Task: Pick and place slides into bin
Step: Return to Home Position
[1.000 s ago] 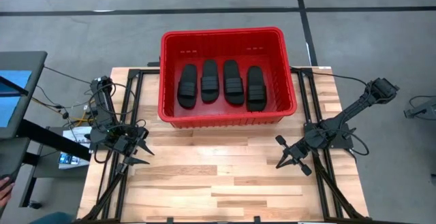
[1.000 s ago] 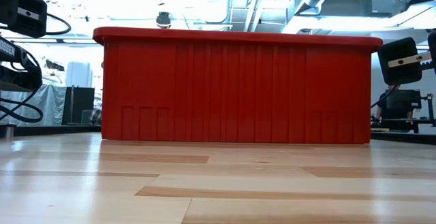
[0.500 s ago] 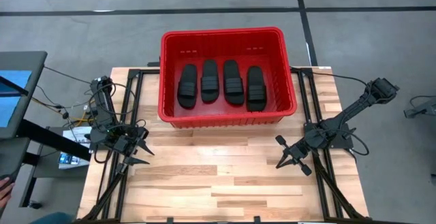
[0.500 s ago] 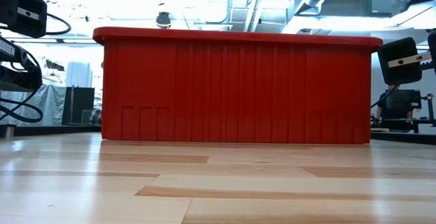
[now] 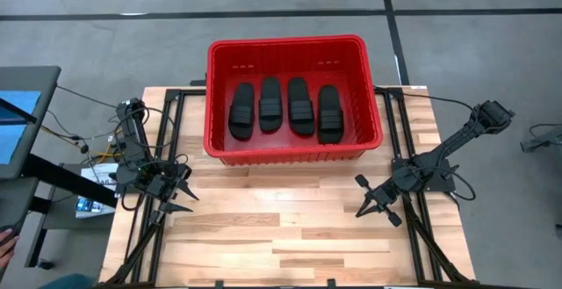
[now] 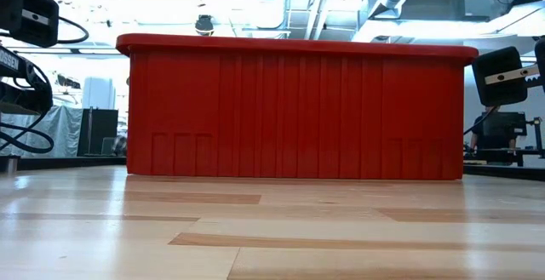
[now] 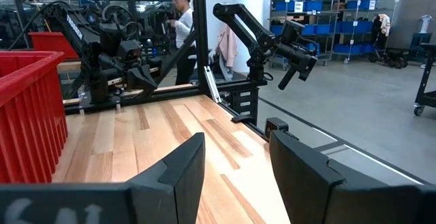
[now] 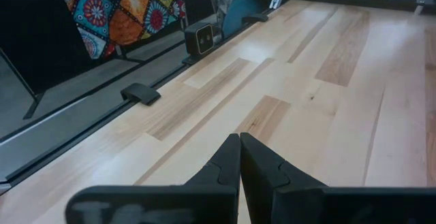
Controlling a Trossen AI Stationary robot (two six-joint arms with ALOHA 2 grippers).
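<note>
Four black slides (image 5: 241, 109) (image 5: 270, 104) (image 5: 301, 106) (image 5: 329, 113) lie side by side, soles down, on the floor of the red bin (image 5: 285, 41). The bin stands at the table's far middle and hides the slides in the low view (image 6: 298, 110). My left gripper (image 5: 186, 192) is held raised near the table's left edge, open and empty (image 7: 235, 139). My right gripper (image 5: 362, 197) rests low toward the table's right edge, shut and empty (image 8: 239, 137). Both are on the near side of the bin.
Bare wooden tabletop (image 5: 281, 227) spreads between the two grippers and in front of the bin. Black frame rails (image 5: 167, 131) run along both table sides. A small camera box (image 8: 199, 39) sits at the table's edge. A person (image 7: 182, 20) stands in the room beyond.
</note>
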